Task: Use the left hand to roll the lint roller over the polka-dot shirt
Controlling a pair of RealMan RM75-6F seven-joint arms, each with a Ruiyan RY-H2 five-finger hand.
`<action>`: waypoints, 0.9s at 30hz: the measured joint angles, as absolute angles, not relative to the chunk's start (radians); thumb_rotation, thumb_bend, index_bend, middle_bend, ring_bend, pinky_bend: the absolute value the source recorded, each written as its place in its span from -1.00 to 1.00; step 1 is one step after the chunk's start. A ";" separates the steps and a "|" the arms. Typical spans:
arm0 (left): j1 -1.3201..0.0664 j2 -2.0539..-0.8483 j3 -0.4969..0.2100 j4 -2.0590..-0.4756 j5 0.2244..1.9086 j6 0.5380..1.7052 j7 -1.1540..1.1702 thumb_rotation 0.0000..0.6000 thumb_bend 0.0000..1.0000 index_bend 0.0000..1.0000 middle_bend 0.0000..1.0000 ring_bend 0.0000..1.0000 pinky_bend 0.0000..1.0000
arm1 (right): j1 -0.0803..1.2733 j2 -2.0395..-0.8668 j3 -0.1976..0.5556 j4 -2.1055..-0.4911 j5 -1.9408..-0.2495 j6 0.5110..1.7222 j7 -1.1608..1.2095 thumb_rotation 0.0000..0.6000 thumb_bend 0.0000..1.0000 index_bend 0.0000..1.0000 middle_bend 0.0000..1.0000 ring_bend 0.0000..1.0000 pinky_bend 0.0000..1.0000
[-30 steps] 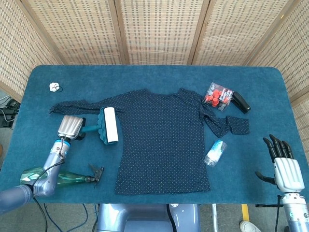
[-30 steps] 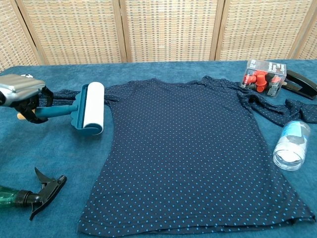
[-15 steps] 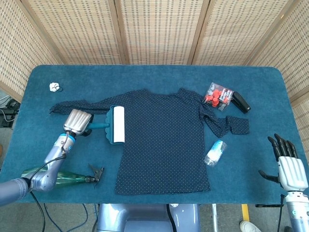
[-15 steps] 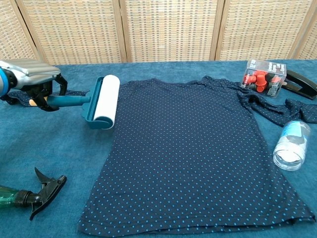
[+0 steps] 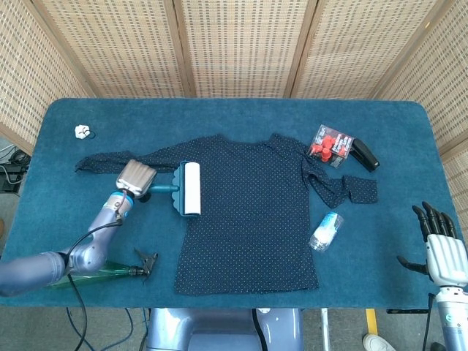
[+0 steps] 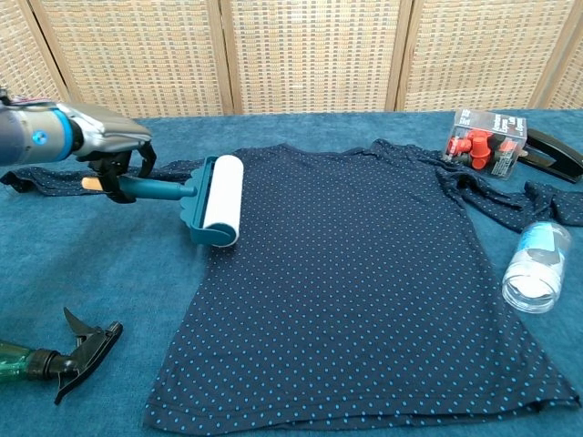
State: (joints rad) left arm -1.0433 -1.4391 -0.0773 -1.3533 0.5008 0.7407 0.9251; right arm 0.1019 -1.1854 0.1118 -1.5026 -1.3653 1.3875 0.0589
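Observation:
A dark navy polka-dot shirt (image 5: 248,212) (image 6: 355,282) lies flat in the middle of the blue table. My left hand (image 5: 136,180) (image 6: 114,150) grips the teal handle of the lint roller (image 5: 190,189) (image 6: 219,200). Its white roll rests along the shirt's left edge, near the sleeve. My right hand (image 5: 442,245) hovers at the table's near right corner with fingers apart, holding nothing; only the head view shows it.
A green spray bottle (image 5: 110,270) (image 6: 55,360) lies near the front left. A clear plastic bottle (image 5: 326,230) (image 6: 537,264), a pack of red items (image 5: 329,144) (image 6: 485,144) and a black stapler (image 5: 364,155) (image 6: 554,153) sit right of the shirt. A small white object (image 5: 83,131) lies far left.
My left hand has carried the lint roller rightward, from the bare table beside the shirt onto the shirt's left edge. My right hand has drifted slightly toward the table's near right corner.

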 measured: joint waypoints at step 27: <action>-1.367 -1.580 0.022 -1.351 0.098 0.815 1.195 1.00 0.16 0.62 0.83 0.54 0.45 | 0.112 -1.182 0.112 -1.475 -1.359 1.347 0.123 1.00 -0.84 -1.00 -1.00 -1.00 -1.00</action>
